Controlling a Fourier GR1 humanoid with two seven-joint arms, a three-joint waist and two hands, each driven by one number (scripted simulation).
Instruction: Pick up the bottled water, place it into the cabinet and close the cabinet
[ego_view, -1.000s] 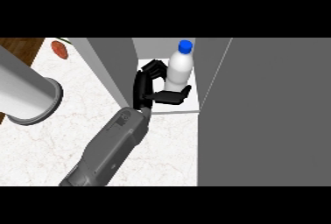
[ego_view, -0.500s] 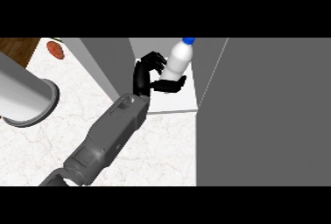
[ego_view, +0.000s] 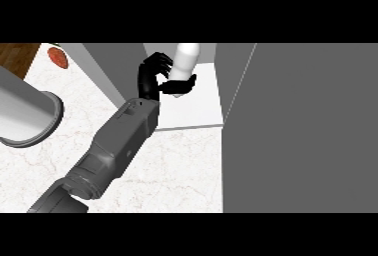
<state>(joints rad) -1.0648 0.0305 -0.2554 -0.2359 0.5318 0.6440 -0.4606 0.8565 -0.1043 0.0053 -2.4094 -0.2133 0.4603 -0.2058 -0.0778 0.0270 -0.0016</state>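
Over the cabinet shelf's (ego_view: 193, 111) back edge, your left hand (ego_view: 150, 80) curled round the bottled water (ego_view: 186, 60), lower it upright before releasing.

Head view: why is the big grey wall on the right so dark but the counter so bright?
In the head view, the flat grey cabinet door is an even, dull grey with no glare; the white marble counter is brightly lit; the white plastic water bottle in the black robot hand runs out of the view's top; nothing looks blurred.
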